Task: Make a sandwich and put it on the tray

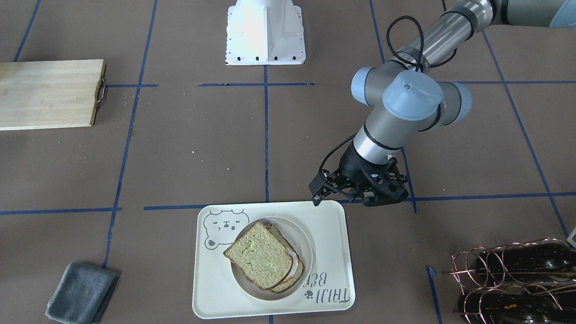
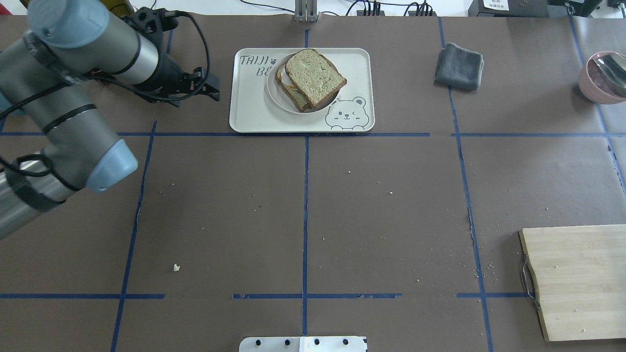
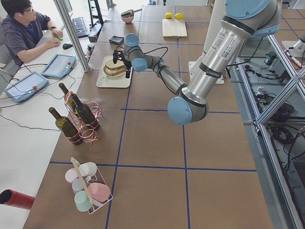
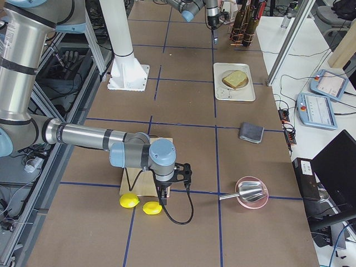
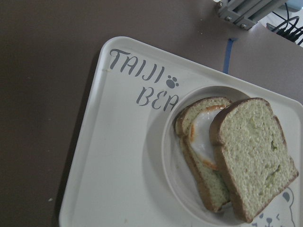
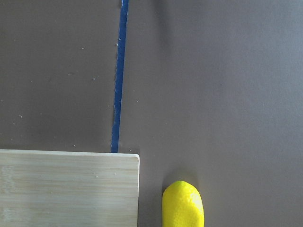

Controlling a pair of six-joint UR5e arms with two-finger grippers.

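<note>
The sandwich [image 1: 263,254] is two slices of tan bread with a white fried egg [image 5: 203,137] between them. It lies on a small round plate [image 1: 302,234] that stands on the cream bear tray [image 1: 326,234]. It also shows in the overhead view [image 2: 313,76] and the left wrist view [image 5: 246,161]. My left gripper [image 2: 208,88] hangs empty just off the tray's short edge on my left, clear of it; it is open. My right gripper [image 4: 167,192] hovers far away, by the cutting board's corner [image 6: 71,184]; its fingers are open.
A wooden cutting board [image 2: 577,278] lies at my near right, with two lemons [image 4: 136,203] beside it. A grey cloth [image 2: 459,66] lies right of the tray and a pink bowl [image 2: 604,76] at the far right. A wire rack of bottles [image 1: 513,279] stands past the left gripper.
</note>
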